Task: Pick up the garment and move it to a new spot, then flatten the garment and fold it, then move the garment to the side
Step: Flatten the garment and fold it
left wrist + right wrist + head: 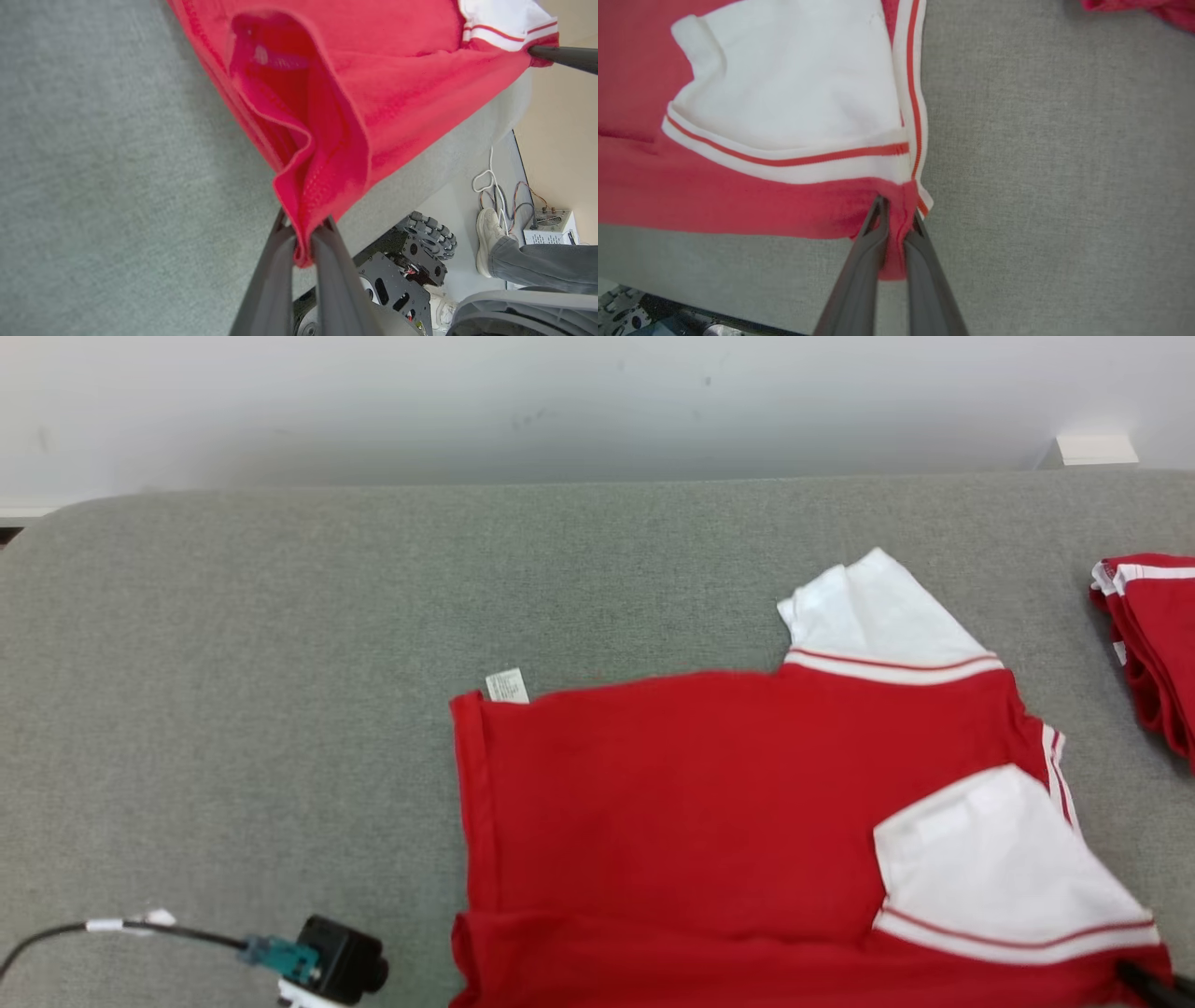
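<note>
Red garment [672,803] lies spread on grey padded surface [233,663], right of centre in head view, its near edge at the picture's bottom. 2 white sleeves: far sleeve [878,616] sticks out flat, near sleeve [990,859] is folded onto the red body. At the hem corner, left gripper [304,224] is pinched tight, cloth bunched between its fingers. At the corner just below the near sleeve's striped cuff, right gripper [898,210] is clamped on red fabric. Second red garment [1153,644] lies apart at right edge.
</note>
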{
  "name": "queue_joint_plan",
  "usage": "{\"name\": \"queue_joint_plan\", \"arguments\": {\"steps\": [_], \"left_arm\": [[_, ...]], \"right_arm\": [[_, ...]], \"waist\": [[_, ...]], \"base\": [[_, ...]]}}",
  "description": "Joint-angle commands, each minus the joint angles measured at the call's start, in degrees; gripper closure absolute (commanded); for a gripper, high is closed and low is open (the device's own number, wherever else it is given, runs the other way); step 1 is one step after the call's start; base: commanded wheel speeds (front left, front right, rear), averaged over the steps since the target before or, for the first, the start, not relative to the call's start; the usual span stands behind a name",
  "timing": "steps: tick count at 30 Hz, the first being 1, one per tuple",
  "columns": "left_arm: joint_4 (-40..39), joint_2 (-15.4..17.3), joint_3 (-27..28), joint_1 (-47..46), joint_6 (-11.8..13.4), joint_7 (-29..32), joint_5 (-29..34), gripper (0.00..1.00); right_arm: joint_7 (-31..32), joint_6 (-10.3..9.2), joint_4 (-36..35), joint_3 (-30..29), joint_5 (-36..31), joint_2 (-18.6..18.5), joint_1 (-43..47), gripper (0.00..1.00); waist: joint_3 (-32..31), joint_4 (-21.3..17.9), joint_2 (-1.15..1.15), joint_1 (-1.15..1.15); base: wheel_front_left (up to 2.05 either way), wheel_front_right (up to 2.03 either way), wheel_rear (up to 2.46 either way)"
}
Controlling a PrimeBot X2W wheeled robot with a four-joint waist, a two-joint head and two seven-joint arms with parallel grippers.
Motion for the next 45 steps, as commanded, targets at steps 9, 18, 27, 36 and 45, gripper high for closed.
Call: {"name": "queue_joint_plan", "arguments": {"steps": [9,18,27,36,45], "left_arm": [[3.8,0.3,-0.3,2.2,0.4,-3.9,3.0,0.00],[-2.1,-0.3,6.8,-9.4,2.9,-6.5,1.7,0.00],[10.3,-7.0,3.9,-31.0,2.9,-6.9,3.7,0.00],[19.9,-8.7,-2.7,-37.8,-0.2,-4.6,7.1,0.00],[21.6,-8.2,-6.7,-38.4,-1.9,-0.6,6.2,0.34]], "right_arm": [[-4.1,-0.19,0.5,0.9,-1.1,-2.4,4.5,0.00],[-5.7,-0.17,-6.2,-4.7,-0.7,-4.2,-10.7,0.00],[-6.0,-0.17,7.3,7.4,-11.4,1.5,-40.7,0.00],[-9.2,-0.16,27.2,14.5,-15.9,4.3,-53.7,0.00],[-7.2,-0.08,35.0,18.9,-13.2,5.2,-54.8,0.00]], "waist": [[0.8,0.3,0.00,0.00],[8.3,1.7,0.00,0.00],[18.7,5.1,0.00,0.00],[21.3,8.2,0.00,0.00],[20.7,7.3,0.00,0.00]], "base": [[0.00,0.00,0.00],[0.00,0.00,0.00],[0.00,0.00,0.00],[0.00,0.00,0.00],[0.00,0.00,0.00]]}}
